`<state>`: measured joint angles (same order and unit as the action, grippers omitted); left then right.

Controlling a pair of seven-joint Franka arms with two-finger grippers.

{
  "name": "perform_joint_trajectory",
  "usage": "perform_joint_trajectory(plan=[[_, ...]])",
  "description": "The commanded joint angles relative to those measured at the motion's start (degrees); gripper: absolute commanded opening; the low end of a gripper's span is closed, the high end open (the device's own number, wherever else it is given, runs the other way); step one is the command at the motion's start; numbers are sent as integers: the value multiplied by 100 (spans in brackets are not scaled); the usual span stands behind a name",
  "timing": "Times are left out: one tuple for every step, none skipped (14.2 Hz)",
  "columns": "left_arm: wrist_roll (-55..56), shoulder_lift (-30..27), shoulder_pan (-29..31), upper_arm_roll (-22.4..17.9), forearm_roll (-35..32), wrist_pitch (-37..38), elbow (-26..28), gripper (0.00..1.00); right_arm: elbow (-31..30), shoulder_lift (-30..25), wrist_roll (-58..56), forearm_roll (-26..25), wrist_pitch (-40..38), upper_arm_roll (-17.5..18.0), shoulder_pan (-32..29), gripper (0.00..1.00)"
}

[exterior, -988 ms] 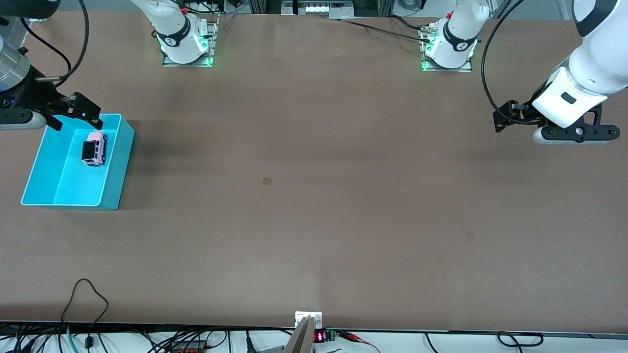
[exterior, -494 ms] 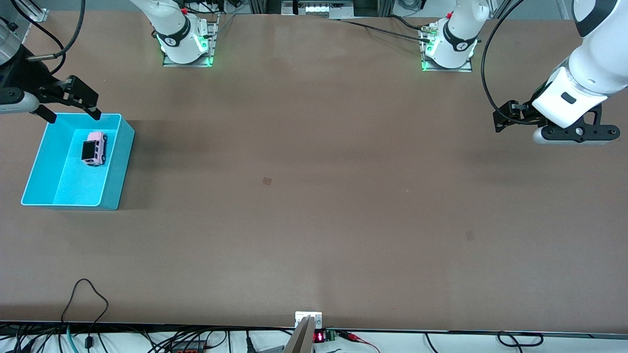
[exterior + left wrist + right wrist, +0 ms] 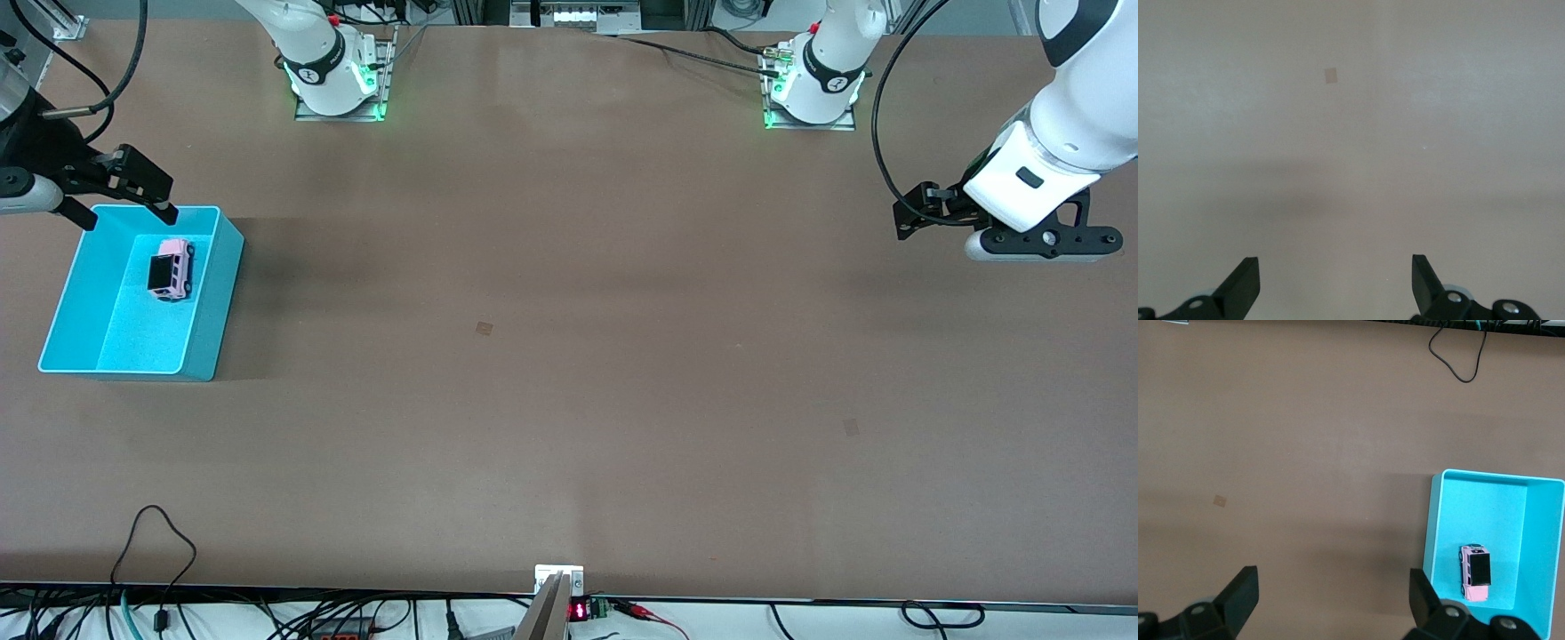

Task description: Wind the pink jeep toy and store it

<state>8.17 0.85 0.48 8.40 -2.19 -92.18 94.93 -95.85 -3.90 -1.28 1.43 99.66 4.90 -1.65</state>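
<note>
The pink jeep toy (image 3: 172, 268) sits inside the cyan bin (image 3: 213, 302). The right gripper (image 3: 120, 196) hangs above the bin's rim, fingers apart. The left gripper (image 3: 916, 213) waits over bare table, fingers spread

I get even overhead light on the table (image 3: 569, 356), soft shadow beside the cyan bin (image 3: 209, 302), green glow at both arm bases; my left wrist view looks washed-out and pale

cyan bin (image 3: 209, 302) at the right arm's end of the table (image 3: 569, 356)
</note>
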Motion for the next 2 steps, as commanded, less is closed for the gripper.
perform_joint_trajectory(plan=[[1,-5,4,22,69,157,-89,100,304,178,66,-19,-184,-381,471,100],[9,3,4,22,69,157,-89,100,356,187,75,-11,-245,-523,551,100]])
